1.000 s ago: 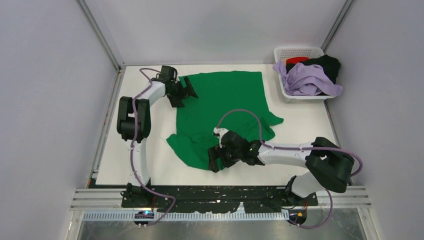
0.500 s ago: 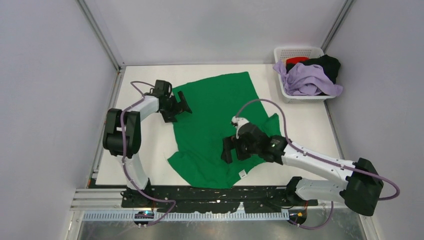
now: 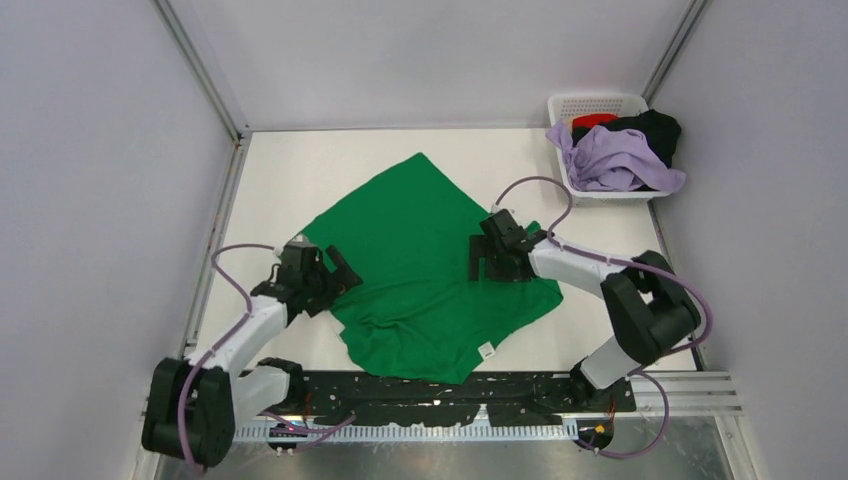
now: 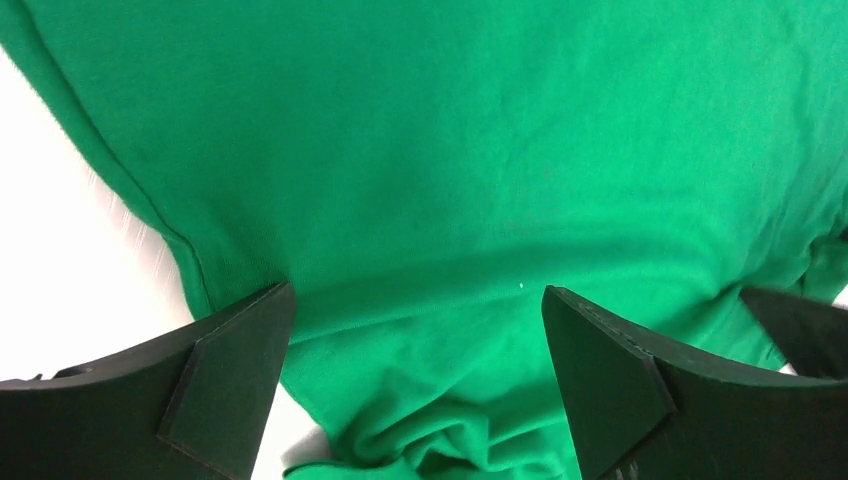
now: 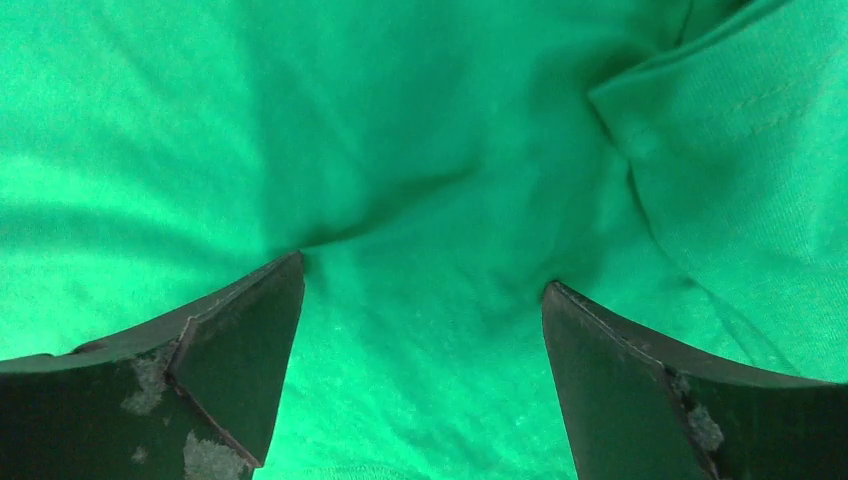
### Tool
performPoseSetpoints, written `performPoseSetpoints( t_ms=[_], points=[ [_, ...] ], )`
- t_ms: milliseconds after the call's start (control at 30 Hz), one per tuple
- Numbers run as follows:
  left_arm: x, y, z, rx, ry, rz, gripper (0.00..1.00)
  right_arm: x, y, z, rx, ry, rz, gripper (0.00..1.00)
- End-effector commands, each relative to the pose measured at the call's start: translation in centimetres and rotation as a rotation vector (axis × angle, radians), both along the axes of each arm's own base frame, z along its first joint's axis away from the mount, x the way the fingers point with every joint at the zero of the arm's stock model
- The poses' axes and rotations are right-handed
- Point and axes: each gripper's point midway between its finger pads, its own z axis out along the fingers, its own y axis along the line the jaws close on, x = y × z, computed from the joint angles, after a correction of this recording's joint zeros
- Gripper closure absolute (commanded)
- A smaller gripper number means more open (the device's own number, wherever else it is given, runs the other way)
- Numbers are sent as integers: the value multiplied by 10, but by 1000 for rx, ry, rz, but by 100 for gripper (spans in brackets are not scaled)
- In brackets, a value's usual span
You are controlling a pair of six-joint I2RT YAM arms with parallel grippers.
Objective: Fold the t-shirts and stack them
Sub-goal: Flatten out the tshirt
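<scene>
The bright green t-shirt lies spread on the white table, turned like a diamond, with rumpled cloth along its near edge. My left gripper is at the shirt's left edge, open. In the left wrist view the green cloth fills the gap of the left gripper, with a bunched fold low between the fingers. My right gripper is over the shirt's right part, open. In the right wrist view the right gripper straddles flat green cloth. Lavender, black and red shirts sit in the basket.
The white slotted basket stands at the far right corner of the table. A small white tag shows at the shirt's near hem. Bare white table shows at the far left. Grey walls and metal posts enclose the table.
The green shirt has turned from squarish to a diamond and slid nearer. My left gripper came from the far left corner toward me. My right gripper moved from the near hem to the shirt's right side.
</scene>
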Motion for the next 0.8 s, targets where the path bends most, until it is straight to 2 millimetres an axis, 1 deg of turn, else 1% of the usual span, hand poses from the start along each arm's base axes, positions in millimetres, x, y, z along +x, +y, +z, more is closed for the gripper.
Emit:
performPoseSetpoints(
  t_ms=[0,33,67,100,133,167,200,233,267,300,333,367,400,433,467,500,533,567,600,633,667,700,733,767],
  points=[
    [-56,14,-26,65,80,22,0,41,40,0,98,-39,8,5],
    [-61,15,-27,67,70,13,1,47,47,0,117,-39,11,4],
    [-63,16,-26,68,57,7,0,48,53,-12,121,-5,23,5],
    [-65,15,-24,62,46,-3,0,59,61,-7,132,-18,33,5],
    [-65,13,-22,52,36,-11,0,61,63,-20,114,17,38,5],
    [-65,10,-21,41,24,-19,0,78,73,-8,124,-13,51,5],
    [-63,7,-19,30,8,-27,0,78,73,-21,94,25,57,5],
    [-63,4,-18,19,-3,-36,0,95,83,-12,98,-3,71,5],
    [-62,1,-18,7,-8,-43,0,97,81,-20,69,24,73,5],
    [-61,-3,-17,-5,-18,-55,0,115,91,-7,77,-13,91,4],
    [-60,-8,-19,-15,-17,-66,0,118,90,-16,53,17,94,5],
    [-60,-11,-20,-24,-14,-75,0,129,97,-16,51,19,115,5],
    [-60,-16,-21,-35,-8,-92,0,136,98,-15,50,17,119,5],
    [-60,-22,-21,-45,1,-111,1,148,104,-13,49,13,132,5],
    [-61,-28,-22,-51,13,-127,1,155,103,-13,44,13,141,4],
    [-61,-36,-21,-59,12,-157,0,165,108,-12,49,18,146,5],
    [-61,-44,-19,-64,6,-186,0,173,107,-11,50,14,147,5],
    [-60,-52,-17,-67,-1,-209,0,185,112,-10,54,6,149,4],
    [-60,-63,-14,-72,-13,-245,0,192,111,-9,51,3,149,4],
    [-59,-73,-9,-85,-29,-276,1,205,115,-8,53,-3,146,5],
    [-60,-85,-5,-98,-35,-311,0,223,120,8,72,-50,144,5],
    [-63,-96,-2,-107,-38,-351,1,227,119,-6,60,-27,141,4],
    [-66,-106,1,-114,-42,-387,0,247,124,12,84,-81,131,5],
    [-70,-116,4,-123,-42,-426,0,255,120,-3,79,-67,116,5]
  ],
)
